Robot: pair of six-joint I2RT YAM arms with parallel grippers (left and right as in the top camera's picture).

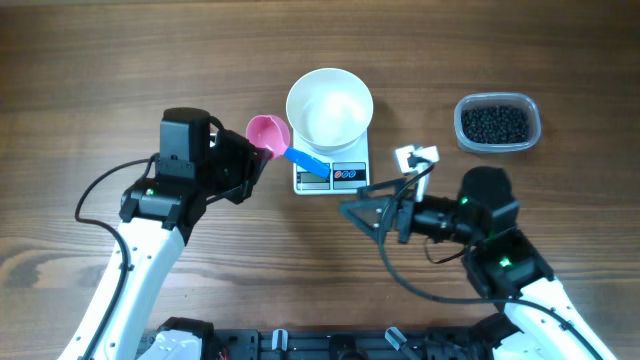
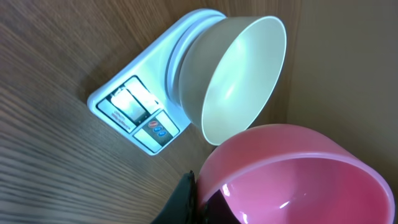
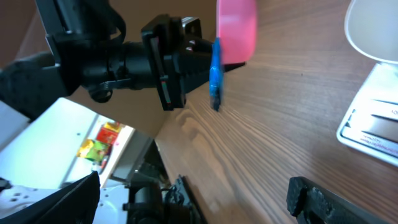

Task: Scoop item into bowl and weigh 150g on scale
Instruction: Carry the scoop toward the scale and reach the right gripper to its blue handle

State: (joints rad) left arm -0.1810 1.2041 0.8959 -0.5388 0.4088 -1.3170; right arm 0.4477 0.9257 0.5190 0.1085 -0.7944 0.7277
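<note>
Gripping the empty pink scoop (image 1: 266,130) in its closed left pincer (image 1: 257,151), the robot had not yet begun filling: the white bowl (image 1: 330,105) sat empty on the scale (image 1: 346,175) just ahead of that pincer, and the black beads (image 1: 495,122) lay in their tub (image 1: 462,124) beyond the wide-open right pincer (image 1: 372,215).

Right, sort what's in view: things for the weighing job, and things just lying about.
For the job: bowl, scale, beads, tub, scoop.
Lying about: colourful packets beyond the table, seen only from the right wrist.
</note>
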